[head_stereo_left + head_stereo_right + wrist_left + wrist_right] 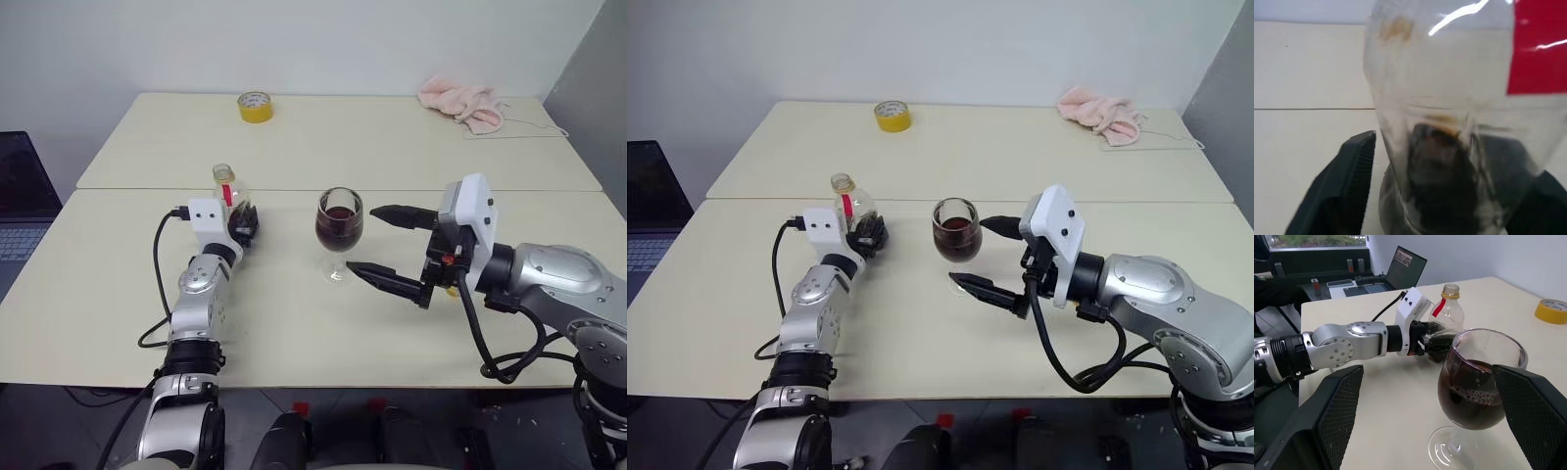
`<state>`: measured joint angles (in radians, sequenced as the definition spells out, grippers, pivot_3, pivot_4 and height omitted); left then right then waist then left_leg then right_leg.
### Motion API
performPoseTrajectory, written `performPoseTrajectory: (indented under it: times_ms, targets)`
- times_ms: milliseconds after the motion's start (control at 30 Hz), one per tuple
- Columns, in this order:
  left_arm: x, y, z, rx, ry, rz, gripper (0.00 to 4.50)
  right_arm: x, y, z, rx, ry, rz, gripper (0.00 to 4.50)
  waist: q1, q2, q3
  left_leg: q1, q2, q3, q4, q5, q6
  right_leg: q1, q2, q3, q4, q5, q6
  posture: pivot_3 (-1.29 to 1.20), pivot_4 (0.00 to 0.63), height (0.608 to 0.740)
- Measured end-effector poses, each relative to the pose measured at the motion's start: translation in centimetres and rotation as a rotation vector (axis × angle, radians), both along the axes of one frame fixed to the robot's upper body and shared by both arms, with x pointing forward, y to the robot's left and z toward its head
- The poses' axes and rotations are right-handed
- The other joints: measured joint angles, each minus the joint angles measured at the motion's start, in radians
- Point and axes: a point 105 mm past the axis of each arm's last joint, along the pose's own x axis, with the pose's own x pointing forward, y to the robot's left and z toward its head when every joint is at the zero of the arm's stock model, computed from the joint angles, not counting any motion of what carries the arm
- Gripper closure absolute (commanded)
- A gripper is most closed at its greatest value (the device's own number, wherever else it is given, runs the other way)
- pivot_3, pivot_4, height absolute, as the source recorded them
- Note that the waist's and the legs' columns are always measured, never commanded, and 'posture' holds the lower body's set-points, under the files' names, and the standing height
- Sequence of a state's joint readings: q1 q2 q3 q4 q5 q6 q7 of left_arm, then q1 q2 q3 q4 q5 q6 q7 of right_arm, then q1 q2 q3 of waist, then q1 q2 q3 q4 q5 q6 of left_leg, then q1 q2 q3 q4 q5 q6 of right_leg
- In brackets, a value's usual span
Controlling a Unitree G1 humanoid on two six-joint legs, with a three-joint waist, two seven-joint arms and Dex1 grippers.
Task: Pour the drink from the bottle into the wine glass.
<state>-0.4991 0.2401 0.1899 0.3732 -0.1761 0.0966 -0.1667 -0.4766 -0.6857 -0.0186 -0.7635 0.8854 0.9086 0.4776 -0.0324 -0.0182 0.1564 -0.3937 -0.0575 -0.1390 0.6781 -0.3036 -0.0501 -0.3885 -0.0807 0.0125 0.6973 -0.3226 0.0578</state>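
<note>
Looking down from my head, I see the bottle (228,194) upright on the table (118,294) between the 2 fingers of my left gripper (245,224); whether they press its sides, I cannot tell. The wine glass (339,223) stands right of it, holding the drink (339,228). My right gripper (376,243) is spread wide on either side of the glass, gripping nothing. My left wrist shows the bottle's clear body close up, 1 finger (1339,188) on each side of it. My right wrist shows the glass between both fingers, untouched.
</note>
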Motion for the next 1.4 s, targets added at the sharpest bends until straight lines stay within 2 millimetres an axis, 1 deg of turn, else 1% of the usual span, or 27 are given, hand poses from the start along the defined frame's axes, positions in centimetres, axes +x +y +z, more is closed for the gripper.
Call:
performPoseTrajectory:
  times_ms: [33,67,367,467,567,667,767,933,1000,1067,1100,1167,1233,1300,1400]
  targets:
    - [0.0,0.0,0.0,0.0,0.0,-0.001,0.1,0.0,0.0,0.0,0.0,-0.001,0.001,0.0,0.0,0.0,0.0,0.0,0.0,0.0,0.0,0.0,0.0,0.0,0.0,0.0,0.0,0.0,0.0,0.0,0.15,0.74]
    - [0.0,0.0,0.0,0.0,0.0,-0.002,0.02,0.0,0.0,0.0,0.0,-0.002,0.001,0.0,0.0,0.0,0.0,0.0,0.0,0.0,0.0,0.0,0.0,0.0,0.0,0.0,0.0,0.0,0.0,0.0,0.15,0.74]
    - [-0.5,-0.1,-0.4,0.022,0.007,-0.033,0.02,0.0,0.1,0.0,-0.001,-0.001,0.002,0.0,0.0,0.0,0.0,0.0,0.0,0.0,0.0,0.0,0.0,0.0,0.0,0.0,0.0,0.0,0.0,0.0,0.15,0.74]
    - [-1.5,0.3,-0.4,0.047,-0.007,-0.043,0.02,0.0,-0.1,-0.2,-0.004,0.008,-0.001,0.0,0.0,0.0,0.0,0.0,0.001,0.0,0.0,0.0,0.0,0.0,0.0,0.0,0.0,0.0,0.0,0.0,0.15,0.74]
    - [-2.8,1.0,-0.3,0.076,-0.022,-0.045,0.02,0.0,-0.5,-1.3,-0.014,0.041,-0.019,0.0,0.0,0.0,0.0,0.0,0.002,0.0,0.0,0.0,0.0,0.0,0.0,0.001,0.0,0.0,0.0,0.0,0.15,0.74]
    - [-4.0,1.0,-0.3,0.088,-0.034,-0.056,0.02,0.1,-1.0,-2.0,-0.013,0.05,-0.042,0.0,0.003,-0.001,0.0,0.0,0.002,0.0,0.0,0.0,0.0,0.001,-0.001,0.001,-0.001,0.0,0.0,0.0,0.15,0.74]
    - [-4.9,1.2,-0.6,0.103,-0.028,-0.051,0.02,0.4,-1.7,-3.1,-0.004,0.07,-0.08,0.0,0.003,-0.001,-0.001,0.0,0.002,0.0,0.0,0.0,0.0,0.001,-0.001,0.001,-0.001,0.0,0.0,0.0,0.15,0.74]
    - [-6.8,2.0,-0.2,0.147,-0.022,-0.018,0.02,1.1,-3.2,-5.4,0.018,0.11,-0.178,0.0,0.003,-0.002,-0.001,0.001,0.002,0.001,-0.001,0.0,0.0,0.001,-0.001,0.001,-0.001,0.0,0.0,0.0,0.15,0.74]
    - [-8.3,2.5,-0.8,0.141,0.035,-0.006,0.02,1.4,-4.2,-7.0,0.063,0.159,-0.258,0.0,0.003,-0.002,-0.001,0.002,0.004,0.001,-0.002,0.0,0.0,0.001,-0.001,0.002,-0.001,0.0,0.0,0.0,0.15,0.74]
    - [-9.3,2.8,-1.8,0.1,0.098,-0.032,0.02,1.9,-4.9,-8.5,0.105,0.193,-0.34,0.0,0.003,-0.001,-0.001,0.002,0.004,0.002,-0.002,0.0,0.0,0.001,-0.001,0.003,-0.001,0.0,0.0,0.0,0.15,0.74]
    - [-9.6,2.6,-2.2,0.082,0.122,-0.06,0.02,2.1,-5.1,-9.1,0.124,0.194,-0.377,0.0,0.003,-0.001,-0.001,0.003,0.004,0.002,-0.002,0.0,0.0,0.001,0.0,0.003,0.0,0.0,0.0,0.0,0.15,0.74]
    - [-9.8,2.2,-2.3,0.062,0.139,-0.108,0.02,2.5,-5.1,-9.8,0.147,0.195,-0.426,0.0,0.005,-0.001,-0.001,0.003,0.004,0.001,-0.002,0.0,0.001,0.002,0.0,0.003,0.0,0.0,0.0,0.0,0.15,0.74]
    - [-9.9,1.6,-1.6,0.068,0.129,-0.166,0.02,2.9,-5.0,-10.4,0.171,0.173,-0.469,0.0,0.005,-0.001,-0.001,0.004,0.003,0.002,-0.002,0.0,0.0,0.002,0.001,0.003,-0.001,0.0,0.0,0.0,0.15,0.74]
    - [-10.0,0.8,-0.7,0.07,0.098,-0.224,0.02,3.4,-5.2,-11.4,0.189,0.16,-0.529,0.0,0.004,-0.001,-0.001,0.004,0.003,0.002,-0.002,0.0,0.0,0.002,0.001,0.003,-0.001,0.0,0.0,0.0,0.15,0.74]
    - [-10.5,-1.0,0.2,0.108,0.07,-0.332,0.02,4.8,-6.5,-13.3,0.152,0.061,-0.678,0.0,0.003,-0.001,-0.001,0.004,0.002,0.003,-0.003,0.0,0.0,0.002,0.001,0.004,-0.001,0.0,0.0,0.0,0.15,0.74]
